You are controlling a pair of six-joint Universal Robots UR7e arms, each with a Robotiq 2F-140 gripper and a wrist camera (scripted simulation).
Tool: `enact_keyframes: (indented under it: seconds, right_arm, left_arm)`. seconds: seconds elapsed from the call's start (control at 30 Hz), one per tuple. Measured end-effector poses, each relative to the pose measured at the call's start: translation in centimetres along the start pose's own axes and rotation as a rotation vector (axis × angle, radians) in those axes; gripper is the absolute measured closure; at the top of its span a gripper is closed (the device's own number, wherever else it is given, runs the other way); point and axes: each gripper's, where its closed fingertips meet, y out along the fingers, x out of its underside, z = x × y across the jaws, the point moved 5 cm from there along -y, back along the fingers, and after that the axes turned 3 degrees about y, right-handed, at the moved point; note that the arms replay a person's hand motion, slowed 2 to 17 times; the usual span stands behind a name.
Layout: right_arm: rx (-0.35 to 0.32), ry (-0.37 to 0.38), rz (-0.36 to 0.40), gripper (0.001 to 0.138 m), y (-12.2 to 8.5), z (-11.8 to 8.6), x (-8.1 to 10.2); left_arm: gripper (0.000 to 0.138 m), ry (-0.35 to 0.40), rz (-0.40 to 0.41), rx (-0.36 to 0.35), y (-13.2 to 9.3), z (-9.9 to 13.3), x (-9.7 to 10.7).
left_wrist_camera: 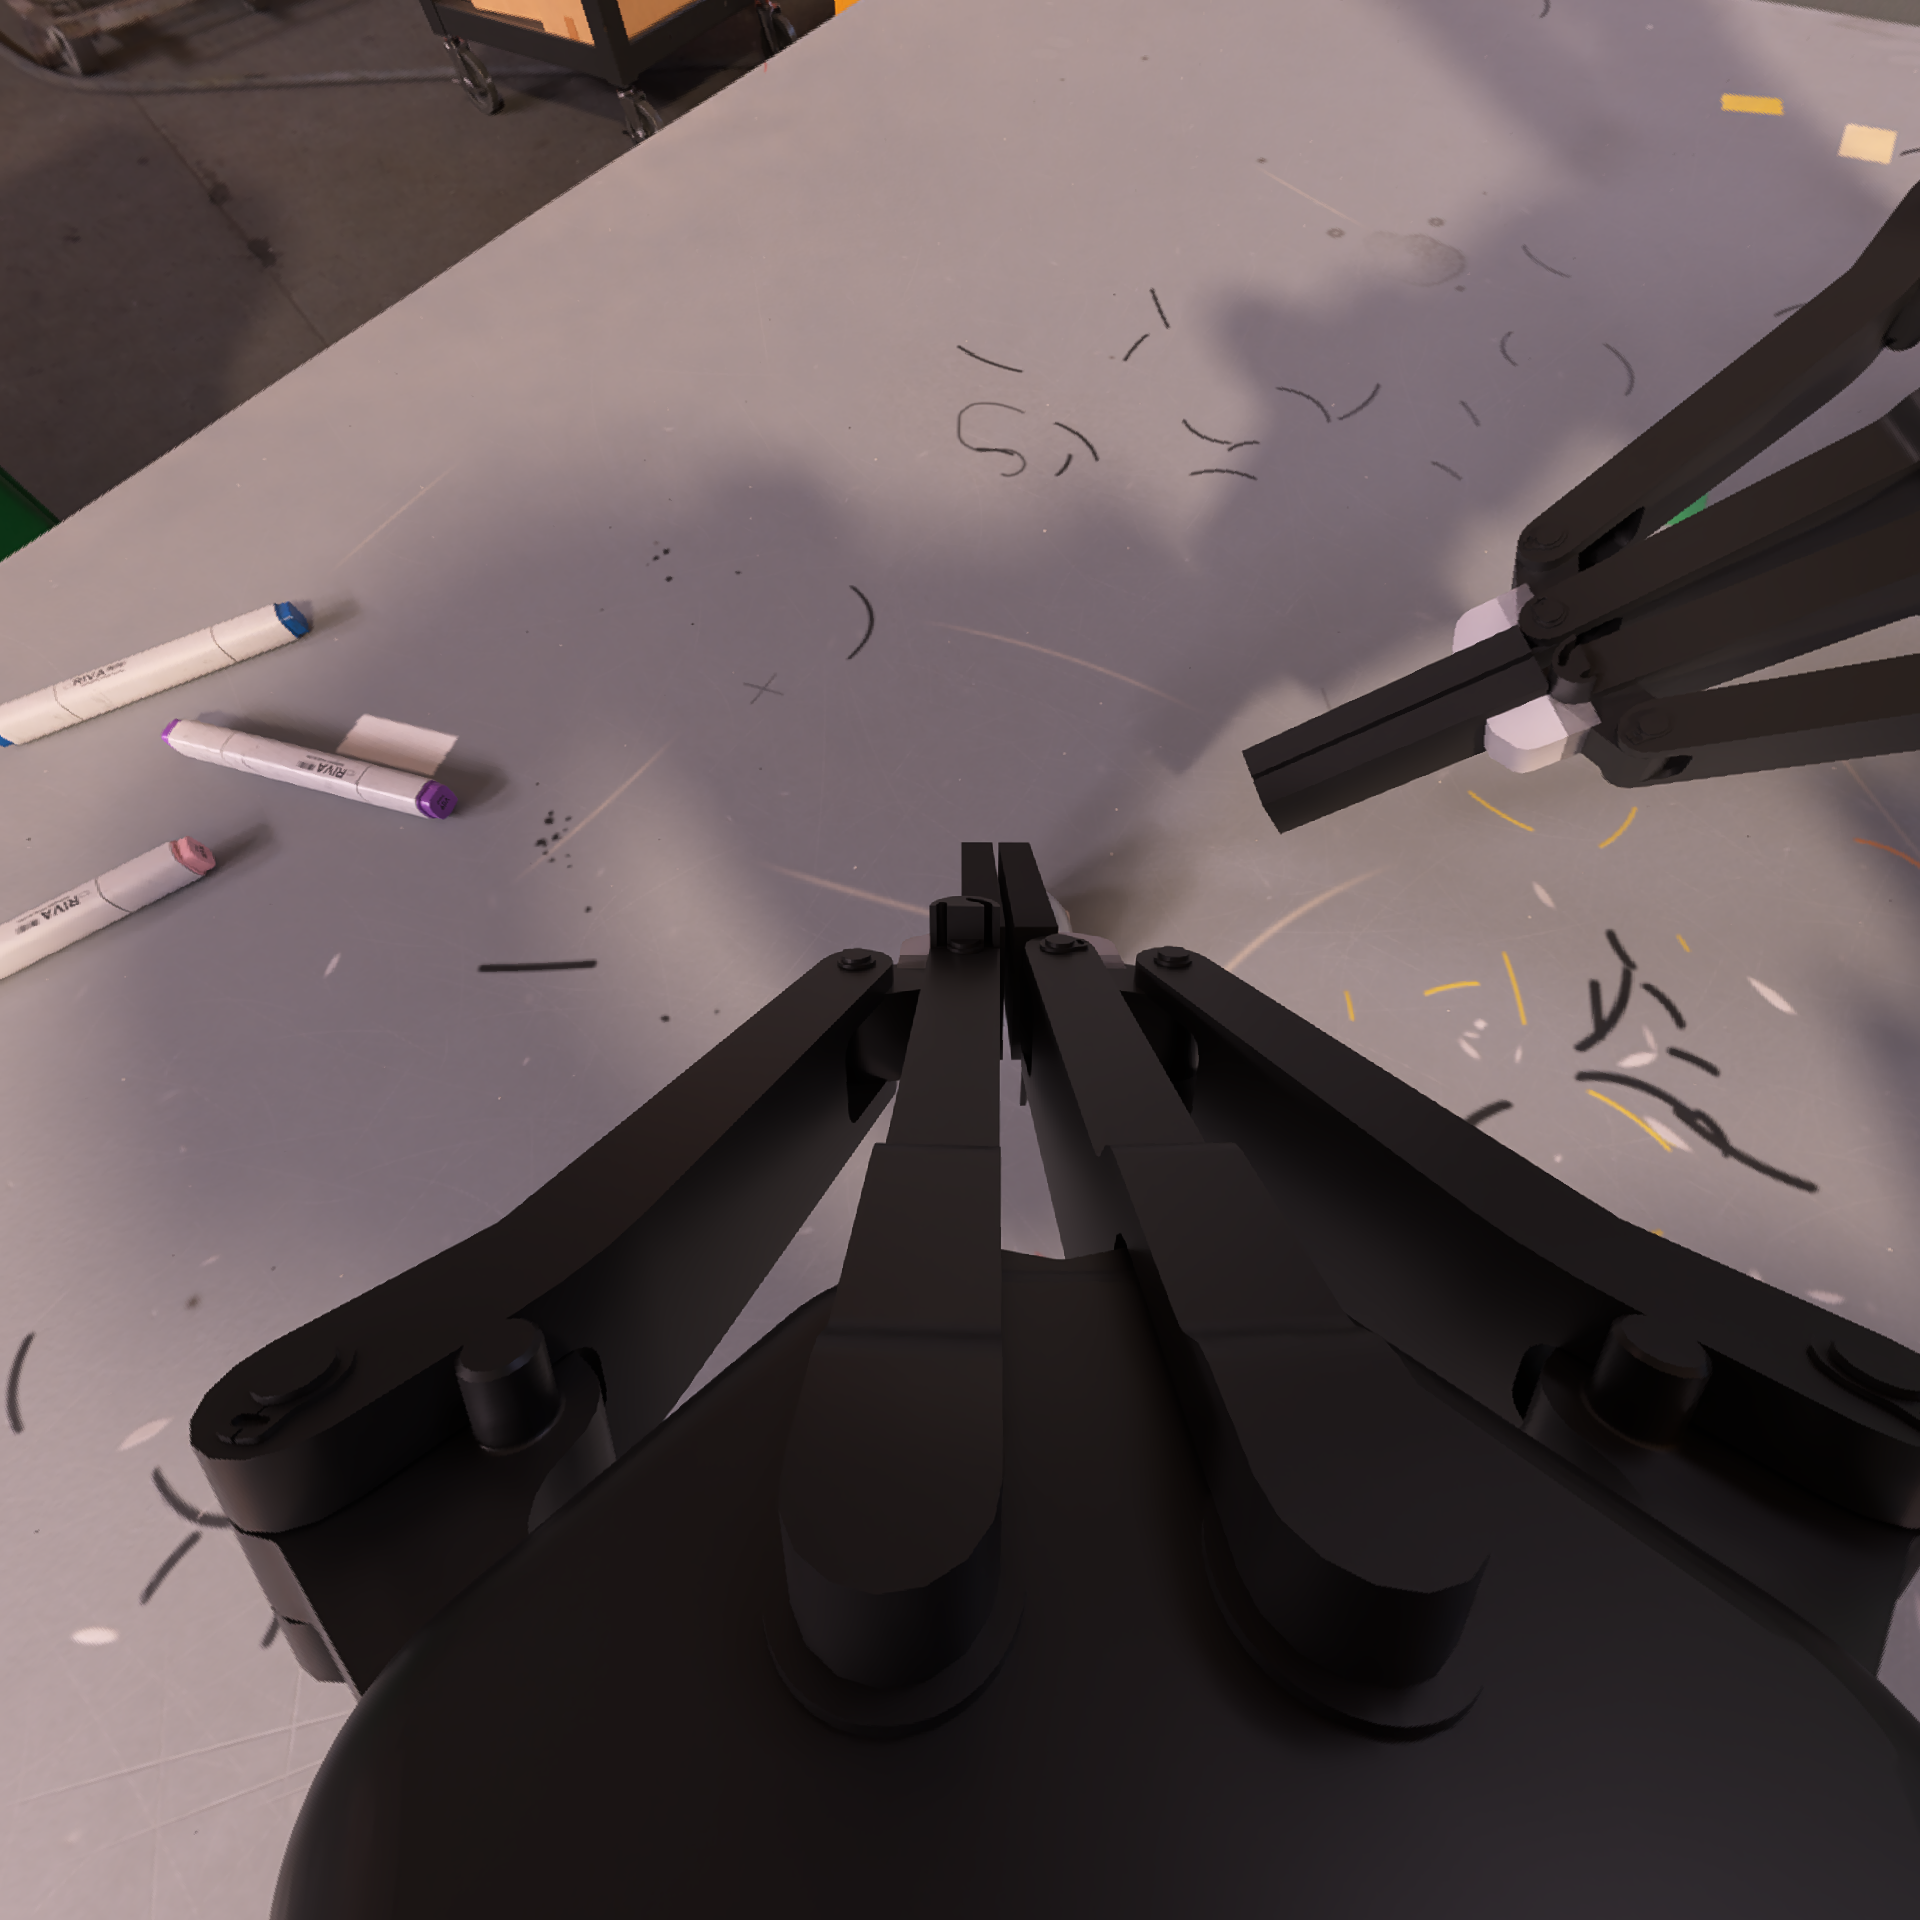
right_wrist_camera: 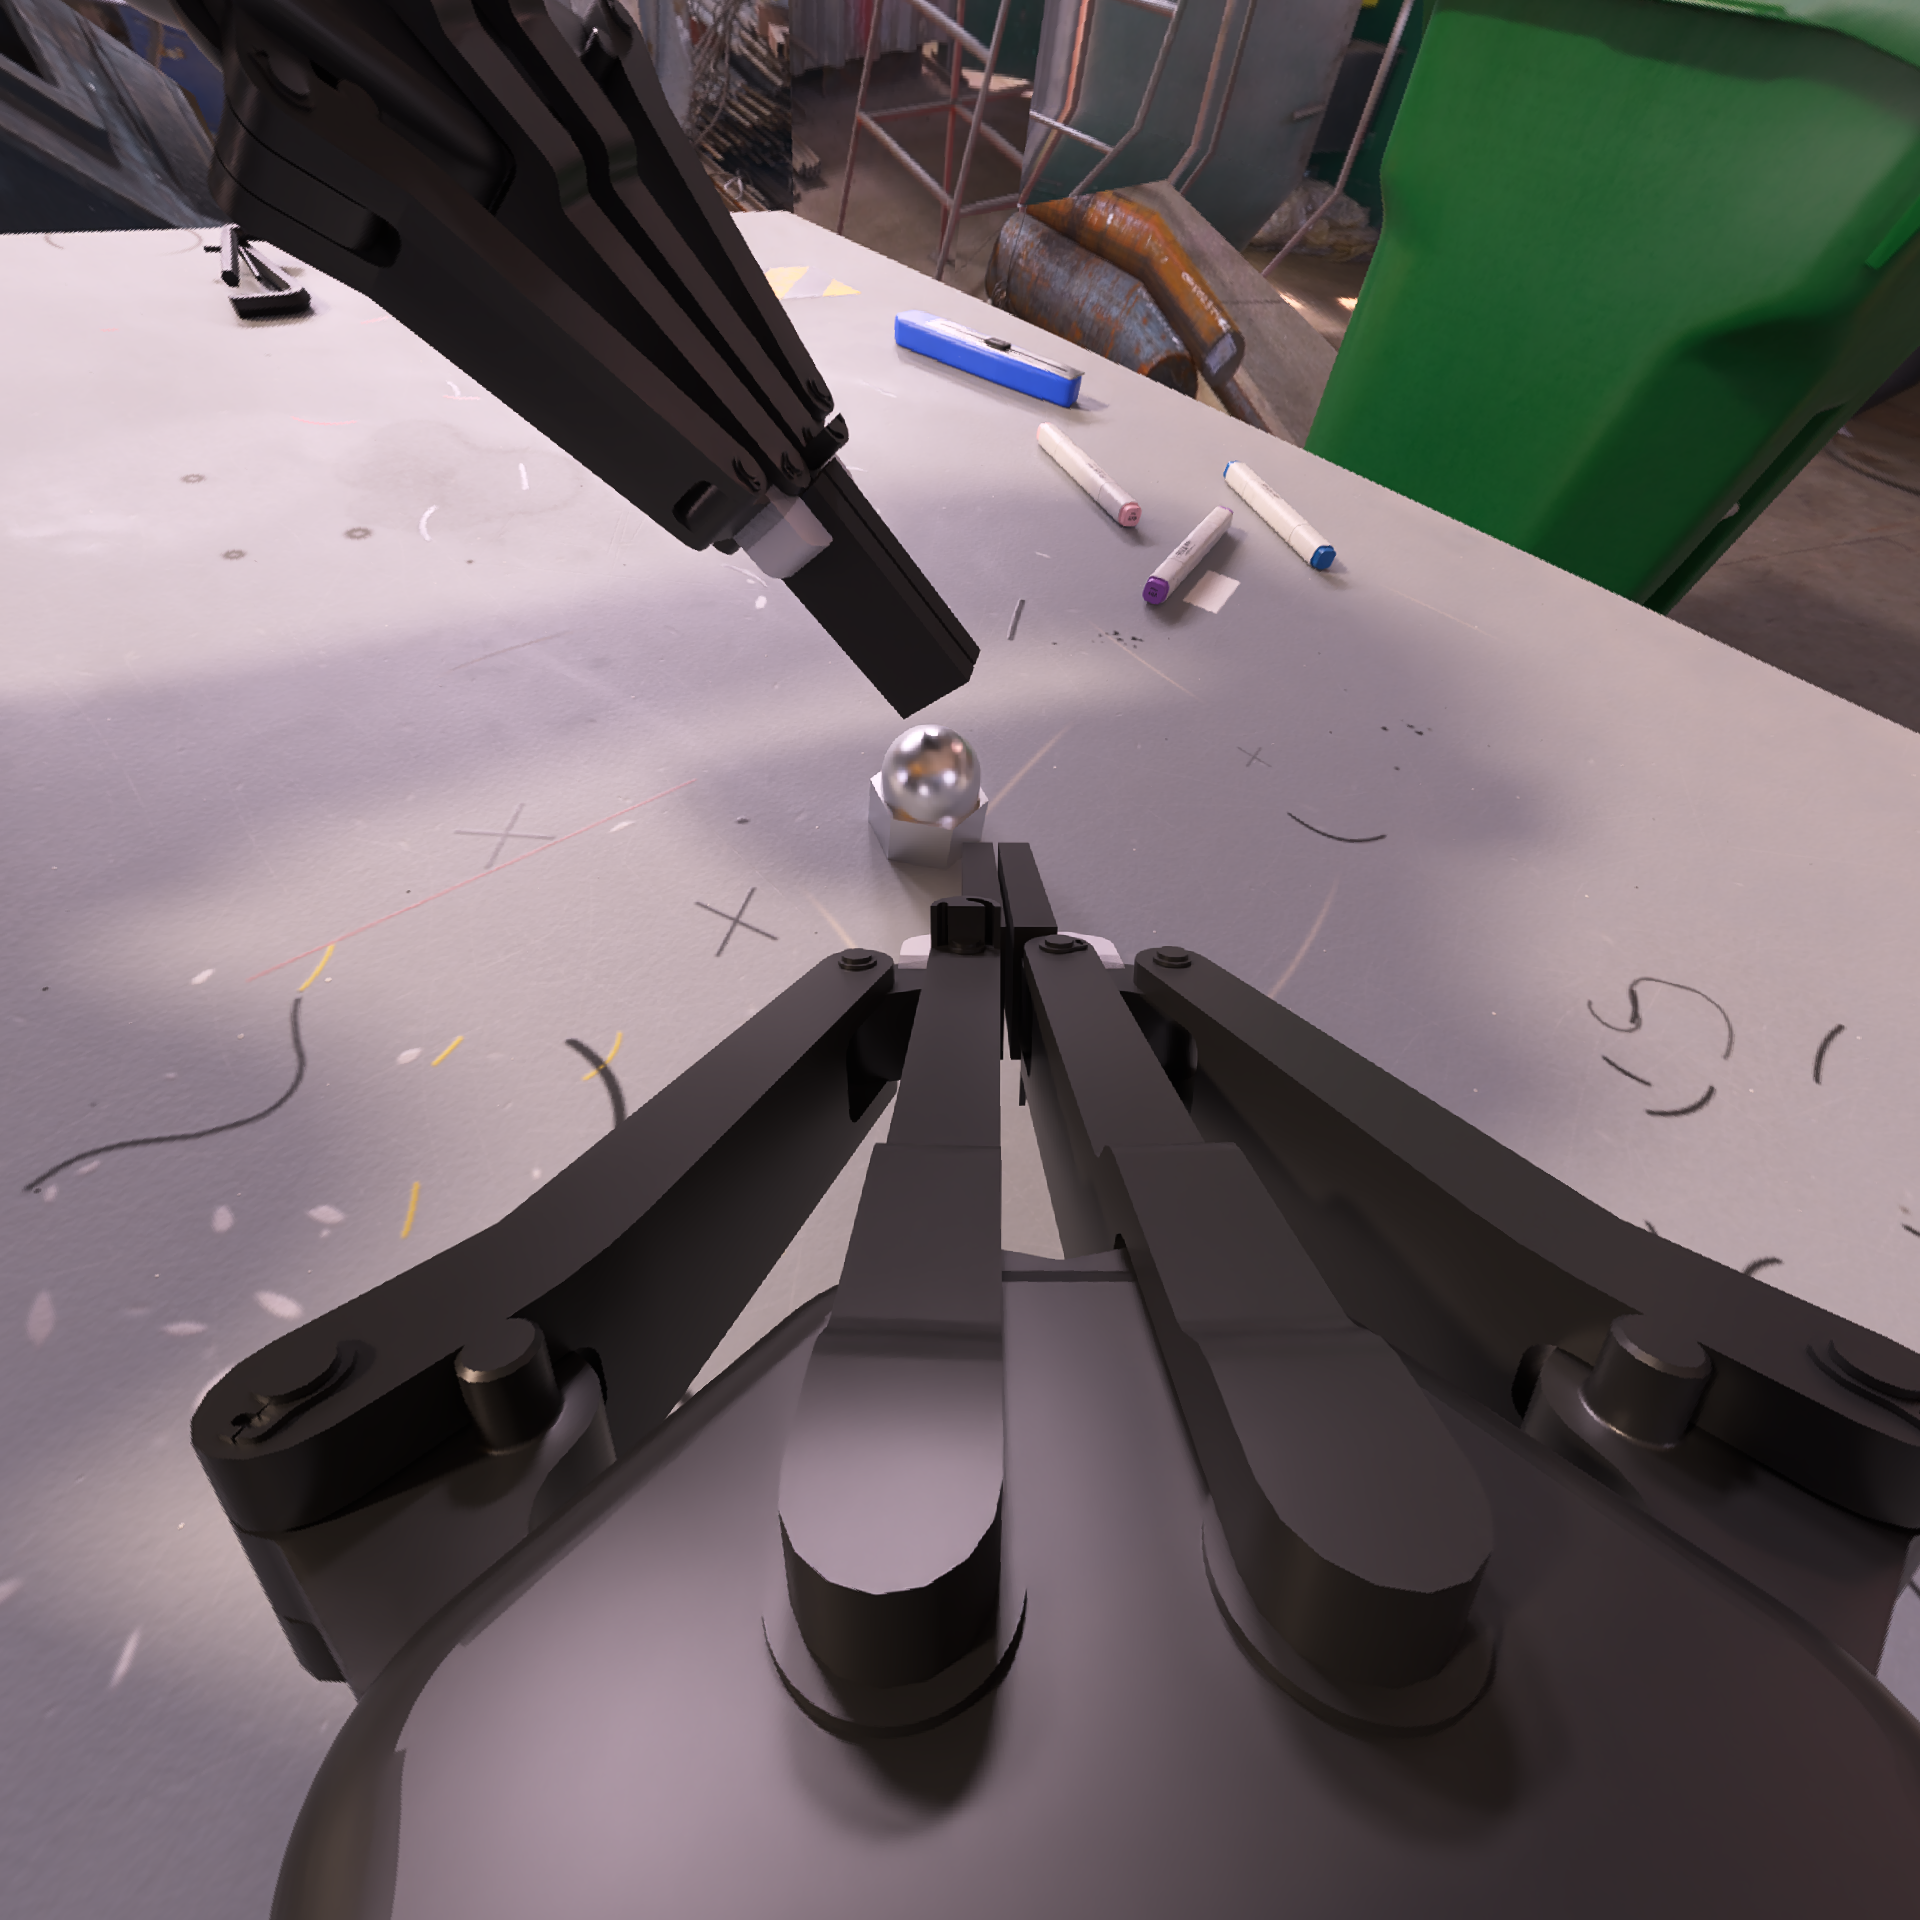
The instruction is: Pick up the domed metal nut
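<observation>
While both closed, the left claw (right_wrist_camera: 925, 675) hovers just above the nut (right_wrist_camera: 928, 805).

Both views are sharp, with wide-angle bending at the edges. Broad soft shadows fall across the grey worktop (left_wrist_camera: 644, 436); the left tool (left_wrist_camera: 1000, 868) is dim, while the domed nut (right_wrist_camera: 928, 792) glints.

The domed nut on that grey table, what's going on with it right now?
Nobody holds it yet. The domed metal nut stands dome up on the table, untouched. The left claw hangs shut just above it, and the right claw, also shut, sits close beside it. Three markers lie farther off.
</observation>
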Motion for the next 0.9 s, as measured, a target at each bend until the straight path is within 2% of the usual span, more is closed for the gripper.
enact_keyframes:
  seconds: [0.3, 0.6, 0.77, 0.9]
  right_arm:
    - [0.010, 0.005, 0.000, 0.138, -0.1, 0.4, 0.1]
    - [0.030, 0.027, -0.001, 0.138, -0.5, 1.6, -0.1]
    - [0.023, 0.074, -0.006, 0.138, -0.8, 2.4, -0.1]
    - [-0.003, 0.139, -0.022, 0.137, -0.9, 3.0, 0.1]
  left_arm:
    - [0.131, -0.011, 0.005, 0.003, -0.2, 0.0, 0.0]
    - [0.123, -0.037, 0.024, 0.010, -1.4, -0.3, -0.3]
    - [0.119, -0.040, 0.032, -0.003, -1.9, -0.6, -0.5]
    - [0.112, -0.038, 0.007, 0.012, -1.7, -0.5, -0.5]
